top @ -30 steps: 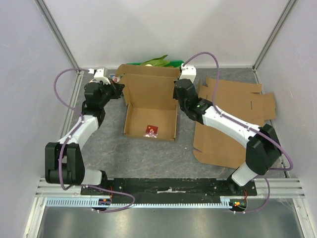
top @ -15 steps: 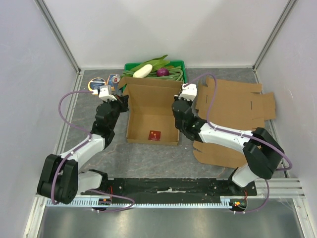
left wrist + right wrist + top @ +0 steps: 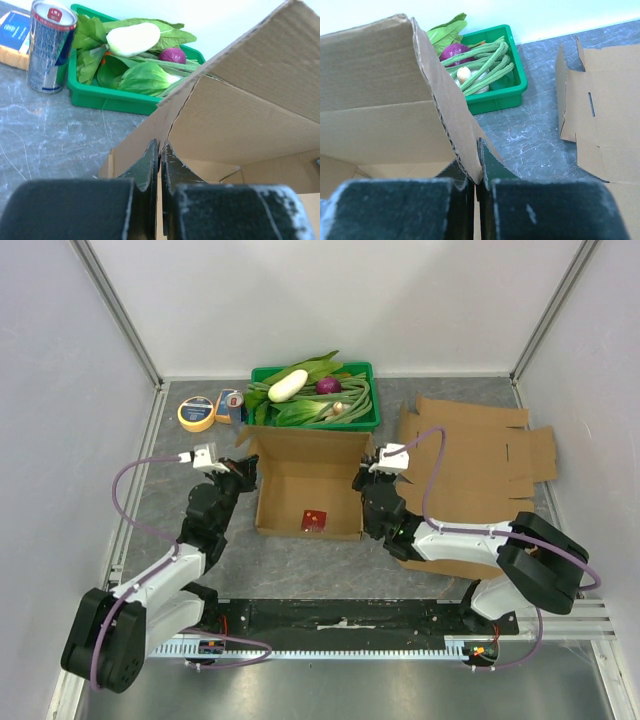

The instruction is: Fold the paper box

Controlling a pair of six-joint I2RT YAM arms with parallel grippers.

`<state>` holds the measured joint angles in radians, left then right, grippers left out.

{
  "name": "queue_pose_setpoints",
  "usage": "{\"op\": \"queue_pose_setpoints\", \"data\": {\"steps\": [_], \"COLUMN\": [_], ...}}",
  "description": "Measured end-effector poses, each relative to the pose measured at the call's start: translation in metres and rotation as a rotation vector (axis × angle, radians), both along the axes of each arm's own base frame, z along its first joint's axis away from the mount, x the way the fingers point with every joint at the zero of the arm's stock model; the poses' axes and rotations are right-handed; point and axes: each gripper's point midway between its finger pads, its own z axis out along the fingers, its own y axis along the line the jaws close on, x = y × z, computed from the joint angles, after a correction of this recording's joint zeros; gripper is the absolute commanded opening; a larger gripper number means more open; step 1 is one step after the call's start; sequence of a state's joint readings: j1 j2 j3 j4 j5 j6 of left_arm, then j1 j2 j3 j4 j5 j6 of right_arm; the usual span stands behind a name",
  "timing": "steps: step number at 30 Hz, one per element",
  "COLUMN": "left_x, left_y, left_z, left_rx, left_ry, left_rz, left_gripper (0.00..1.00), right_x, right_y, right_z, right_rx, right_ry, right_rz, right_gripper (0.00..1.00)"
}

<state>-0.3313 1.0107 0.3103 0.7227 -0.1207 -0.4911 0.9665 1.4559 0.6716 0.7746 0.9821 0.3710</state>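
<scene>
Standing mid-surface [image 3: 300,570], the cardboard box [image 3: 308,485] has its walls raised but its lid flap open. The left end effector [image 3: 160,150] is pinched tight on the lid's left side, the right end effector [image 3: 476,150] on its right side. Closing the lid is left to do; the side tabs may be untucked.

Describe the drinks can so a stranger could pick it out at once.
Find the green vegetable tray at the far edge of the table. Just left of it stands the can; it alone is a silver-and-blue cylinder, unlike the flat yellow disc beside it.
</scene>
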Motion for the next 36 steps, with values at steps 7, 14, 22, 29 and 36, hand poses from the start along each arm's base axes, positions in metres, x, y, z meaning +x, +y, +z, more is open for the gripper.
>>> {"op": "queue_pose_setpoints", "data": {"steps": [7, 14, 22, 29, 36], "left_x": [-0.024, -0.043, -0.049, -0.05, -0.051], "left_y": [0.002, 0.008, 0.013, 0.014, 0.014], "left_z": [-0.014, -0.03, -0.041, -0.042, -0.042], "left_rx": [-0.069, -0.114, -0.117, -0.115, -0.11], "left_ry": [0.013, 0.043, 0.06, 0.066, 0.078], "left_rz": [-0.01, 0.001, 0.02, 0.019, 0.02], "left_gripper": [0.02, 0.02, 0.02, 0.02, 0.02], "right_x": [-0.022, -0.044, -0.079, -0.154, -0.171], "right_y": [0.001, 0.001, -0.005, -0.023, -0.006], "right_z": [-0.012, -0.033, -0.044, -0.015, 0.128], "right_rx": [0.02, 0.004, -0.017, 0.116, 0.158], "right_ry": [-0.038, -0.009, 0.17, 0.308, 0.285], "right_rz": [0.038, 0.089, 0.23, 0.556, 0.716], "right_gripper": [0.08, 0.36, 0.88, 0.98, 0.98]}}
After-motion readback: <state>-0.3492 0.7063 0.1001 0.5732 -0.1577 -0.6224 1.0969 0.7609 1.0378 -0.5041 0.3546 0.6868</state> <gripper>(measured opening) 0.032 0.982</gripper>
